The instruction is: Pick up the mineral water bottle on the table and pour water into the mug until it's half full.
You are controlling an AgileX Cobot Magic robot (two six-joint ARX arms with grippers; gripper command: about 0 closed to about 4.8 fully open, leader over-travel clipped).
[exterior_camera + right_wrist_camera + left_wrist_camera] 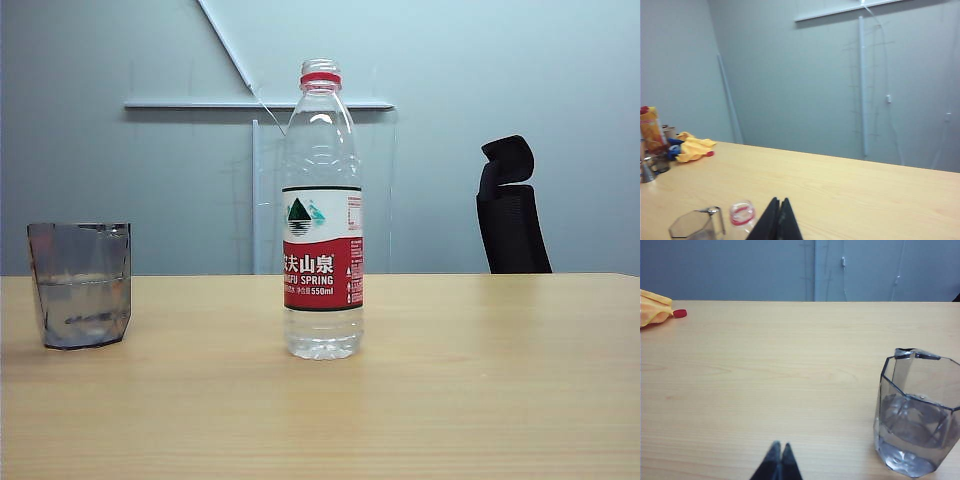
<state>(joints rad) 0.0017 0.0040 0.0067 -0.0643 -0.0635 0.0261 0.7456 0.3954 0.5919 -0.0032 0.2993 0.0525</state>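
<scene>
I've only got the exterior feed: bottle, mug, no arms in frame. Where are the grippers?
Observer: The left gripper hangs low over the table near the mug, jaws shut, holding nothing.
Operator: And the right one?
Observer: The right gripper is shut and empty too, up above the mineral water bottle; its camera looks down on the bottle's red neck ring.
Operator: Is the bottle capped?
Observer: The right wrist view shows an open mouth inside the ring, no cap on it.
Operator: Anything else on the table?
Observer: Yes, a yellow cloth lies at the far edge, beside some containers.
</scene>
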